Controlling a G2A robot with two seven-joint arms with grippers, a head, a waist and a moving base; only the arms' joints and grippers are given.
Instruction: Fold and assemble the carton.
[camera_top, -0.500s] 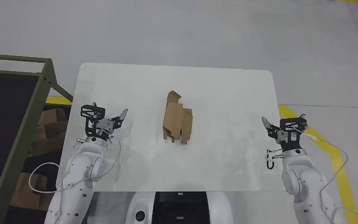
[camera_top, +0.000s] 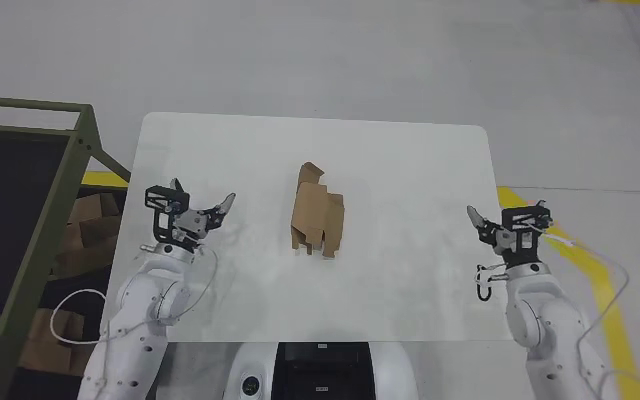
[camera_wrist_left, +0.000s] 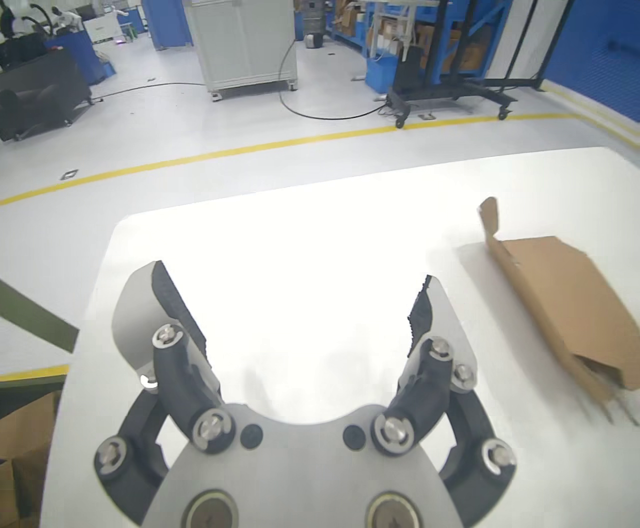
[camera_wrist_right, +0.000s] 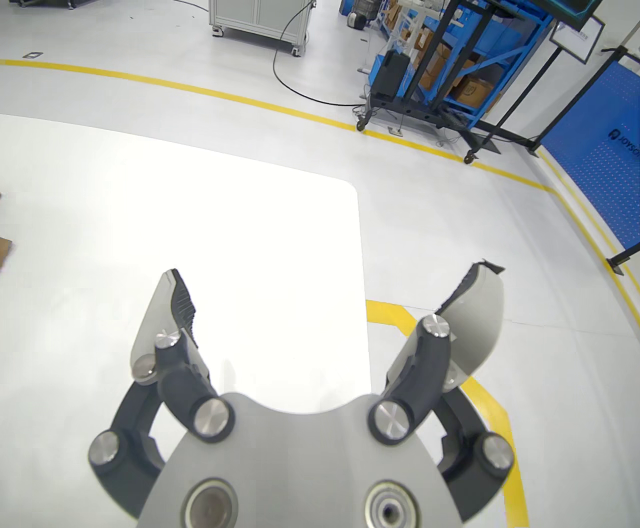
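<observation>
A brown cardboard carton (camera_top: 318, 218) lies partly folded near the middle of the white table (camera_top: 400, 180), with one flap sticking up at its far end. It also appears in the left wrist view as the carton (camera_wrist_left: 560, 300). My left gripper (camera_top: 203, 204) hovers over the table's left side, well apart from the carton, open and empty; its own camera shows the left gripper (camera_wrist_left: 292, 287) with fingers spread. My right gripper (camera_top: 505, 217) is at the table's right edge, open with nothing between its fingers, likewise the right gripper (camera_wrist_right: 332, 277) in its own view.
A dark green metal frame (camera_top: 60, 170) stands left of the table, with cardboard boxes (camera_top: 90, 225) on the floor beneath it. Yellow floor tape (camera_top: 575, 250) runs beside the table's right edge. Bare tabletop surrounds the carton.
The left gripper has shifted slightly toward the carton. The right gripper has barely moved. The carton lies as before.
</observation>
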